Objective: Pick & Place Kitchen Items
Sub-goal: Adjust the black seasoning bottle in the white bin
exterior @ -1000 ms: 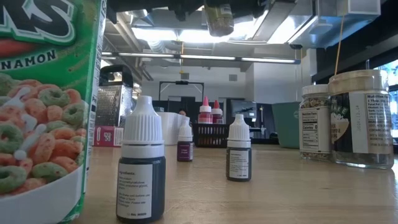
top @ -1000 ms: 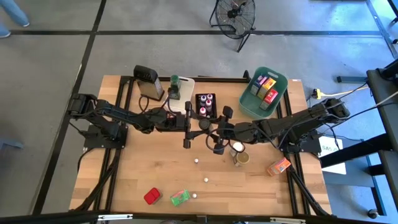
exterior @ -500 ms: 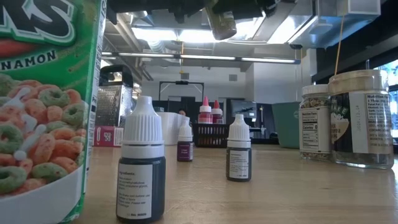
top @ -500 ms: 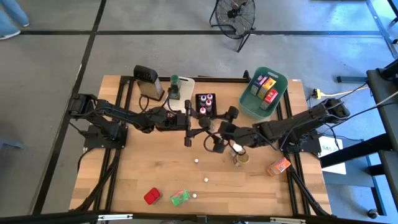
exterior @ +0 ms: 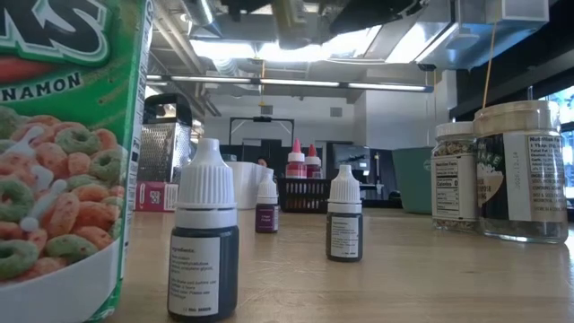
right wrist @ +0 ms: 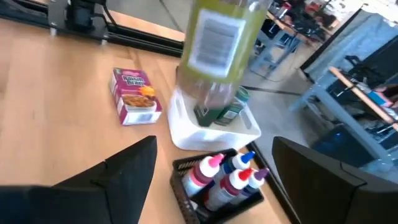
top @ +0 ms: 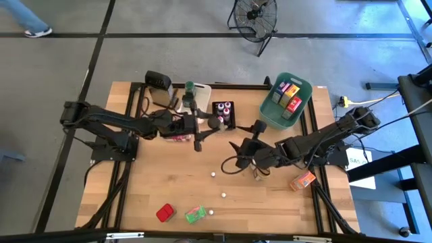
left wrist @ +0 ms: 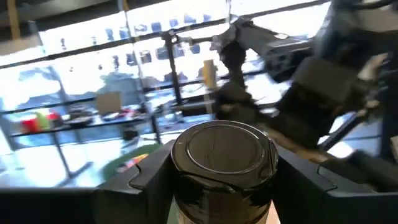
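My left gripper [top: 202, 128] is over the table's middle, in front of the white bin [top: 202, 91], and is shut on a dark-lidded jar [left wrist: 224, 155] of yellow-green contents [right wrist: 217, 43]. The jar shows blurred at the low view's top [exterior: 287, 18]. My right gripper [top: 237, 150] hovers open to the jar's right, touching nothing. Tiny white-capped bottles [top: 212, 174] [top: 223, 196] stand on their bases on the table. A red packet [top: 164, 212], a green packet [top: 194, 214] and an orange packet [top: 302, 180] lie flat. My left gripper pinches the jar between its two fingers [left wrist: 143, 180], one on each side just below the dark lid [left wrist: 224, 146]. The fingers come at it level, from the table's left. The jar stands upright in the hold, lifted clear of the table.
A teal bin [top: 270, 115] holding packets sits far right. A black bin of capped bottles [top: 224, 113], the white bin with a green-lidded jar [top: 190, 86] and a grater [top: 160, 88] line the far edge. Two jars [top: 262, 172] stand under my right arm.
The two grippers stood close together over the table's middle and have drawn apart. My left arm has pulled back toward the table's left and far edge, carrying the jar along. My right gripper has stayed about where it was and opened wider.
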Controlling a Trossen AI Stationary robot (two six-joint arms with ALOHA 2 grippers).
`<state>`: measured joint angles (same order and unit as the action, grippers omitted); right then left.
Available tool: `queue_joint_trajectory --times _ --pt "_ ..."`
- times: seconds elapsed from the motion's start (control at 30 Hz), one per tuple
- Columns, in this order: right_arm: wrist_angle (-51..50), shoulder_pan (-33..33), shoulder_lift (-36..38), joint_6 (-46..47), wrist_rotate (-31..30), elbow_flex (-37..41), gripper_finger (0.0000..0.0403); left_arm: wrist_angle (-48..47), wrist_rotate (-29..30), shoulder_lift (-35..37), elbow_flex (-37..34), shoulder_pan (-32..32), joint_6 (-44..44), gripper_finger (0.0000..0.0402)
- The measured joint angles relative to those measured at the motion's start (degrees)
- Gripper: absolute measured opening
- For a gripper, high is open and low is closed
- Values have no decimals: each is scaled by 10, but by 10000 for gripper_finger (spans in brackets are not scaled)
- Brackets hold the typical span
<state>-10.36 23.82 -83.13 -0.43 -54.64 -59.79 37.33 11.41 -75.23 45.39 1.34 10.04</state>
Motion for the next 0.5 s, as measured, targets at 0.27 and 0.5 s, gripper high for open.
queue_joint_trajectory --times 0.27,0.5 --pt "-4 11 0 0 -8 0 321 -125 122 68 0 -3 21 209" --pt "-6 11 0 0 -8 0 321 -72 130 77 -66 -67 6 209"
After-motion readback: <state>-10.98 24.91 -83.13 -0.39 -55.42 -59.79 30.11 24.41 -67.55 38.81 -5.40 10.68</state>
